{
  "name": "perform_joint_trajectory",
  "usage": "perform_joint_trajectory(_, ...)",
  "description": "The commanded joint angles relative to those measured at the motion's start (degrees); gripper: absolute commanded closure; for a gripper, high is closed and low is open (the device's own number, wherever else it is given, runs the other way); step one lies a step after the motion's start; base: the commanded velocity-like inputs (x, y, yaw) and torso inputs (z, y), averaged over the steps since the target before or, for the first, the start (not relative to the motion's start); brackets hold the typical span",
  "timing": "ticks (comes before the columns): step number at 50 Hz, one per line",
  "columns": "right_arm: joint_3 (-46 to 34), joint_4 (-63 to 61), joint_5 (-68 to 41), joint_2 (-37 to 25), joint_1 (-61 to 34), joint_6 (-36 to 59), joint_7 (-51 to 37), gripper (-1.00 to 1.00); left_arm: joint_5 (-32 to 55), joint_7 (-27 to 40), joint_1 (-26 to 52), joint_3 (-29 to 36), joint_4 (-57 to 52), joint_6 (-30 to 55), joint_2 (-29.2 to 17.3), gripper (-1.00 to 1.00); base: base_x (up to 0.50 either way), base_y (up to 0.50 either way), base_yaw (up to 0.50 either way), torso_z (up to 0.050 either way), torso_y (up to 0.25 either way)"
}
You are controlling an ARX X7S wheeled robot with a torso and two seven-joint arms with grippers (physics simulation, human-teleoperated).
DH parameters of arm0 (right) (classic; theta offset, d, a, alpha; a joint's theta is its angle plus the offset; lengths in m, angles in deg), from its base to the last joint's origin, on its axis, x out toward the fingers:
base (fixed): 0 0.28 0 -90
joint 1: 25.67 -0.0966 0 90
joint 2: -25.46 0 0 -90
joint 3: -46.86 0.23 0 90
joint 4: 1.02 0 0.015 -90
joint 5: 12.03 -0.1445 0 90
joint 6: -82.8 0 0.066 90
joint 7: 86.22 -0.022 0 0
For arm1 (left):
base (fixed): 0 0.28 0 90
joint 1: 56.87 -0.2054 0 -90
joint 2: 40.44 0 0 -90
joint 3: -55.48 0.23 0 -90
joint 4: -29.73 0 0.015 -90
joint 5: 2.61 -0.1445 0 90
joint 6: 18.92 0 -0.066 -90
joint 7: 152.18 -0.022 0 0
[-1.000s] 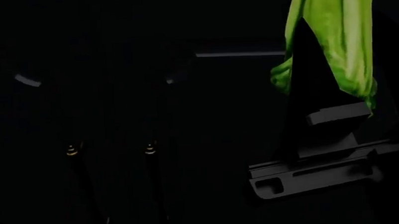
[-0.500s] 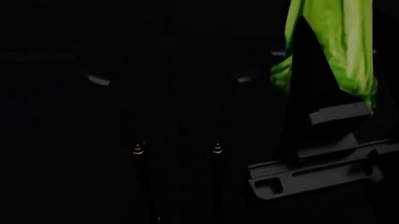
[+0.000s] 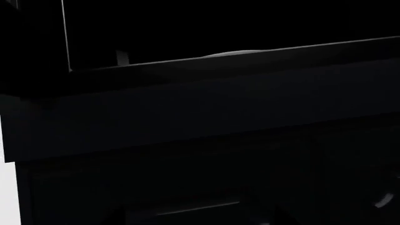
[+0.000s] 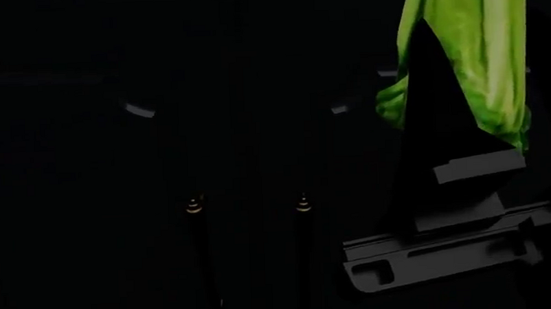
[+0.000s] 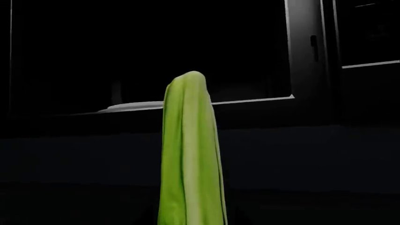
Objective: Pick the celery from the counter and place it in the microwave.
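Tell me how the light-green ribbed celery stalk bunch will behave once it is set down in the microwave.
The light-green ribbed celery stalk bunch stands straight out from the right hand without sagging, so it is probably stiff. It looks long and narrow with a rounded end, so it may roll a little once set down. Its smooth, glossy ribs suggest that it could slip in a loose grip.

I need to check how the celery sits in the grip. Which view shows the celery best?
The head view: the celery hangs lit at upper right above the right gripper, though its top is cropped. The right wrist view shows a long stretch of stalk up to its rounded end before a dark opening. The left wrist view shows none of it.
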Motion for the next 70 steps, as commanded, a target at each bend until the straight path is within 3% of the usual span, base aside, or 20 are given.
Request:
perform_joint_trajectory(1, -1.6, -1.5, -3.1, -2.6, -3.3, -2.6, -2.7, 1.00, -0.3, 0.0, 0.0, 0.4, 0.0, -0.3, -0.2, -1.00, 0.00, 0.00, 0.00, 0.000, 0.000)
perform_joint_trajectory(12, -6.7, -7.8, -15.7, -9.1, -13.8, -12.7, -12.6, 1.00, 0.0, 0.0, 0.0, 0.1, 0.0, -0.3, -0.1, -1.00, 0.00, 0.00, 0.00, 0.000, 0.000)
perform_joint_trajectory(23, -7.0, -7.9, -26.2, -5.5, -22.2, -10.5, -23.4, 1.00, -0.8, 0.0, 0.0, 1.0, 0.0, -0.5, -0.7, -1.00, 0.00, 0.00, 0.00, 0.000, 0.001)
perform_joint_trajectory(70, -8.7, -8.0, -28.1, -6.9, -27.6, -12.5, -24.4, 1.00, -1.8, 0.0, 0.0, 1.8, 0.0, -0.5, -1.2, -1.00, 0.05, 0.00, 0.00, 0.000, 0.000)
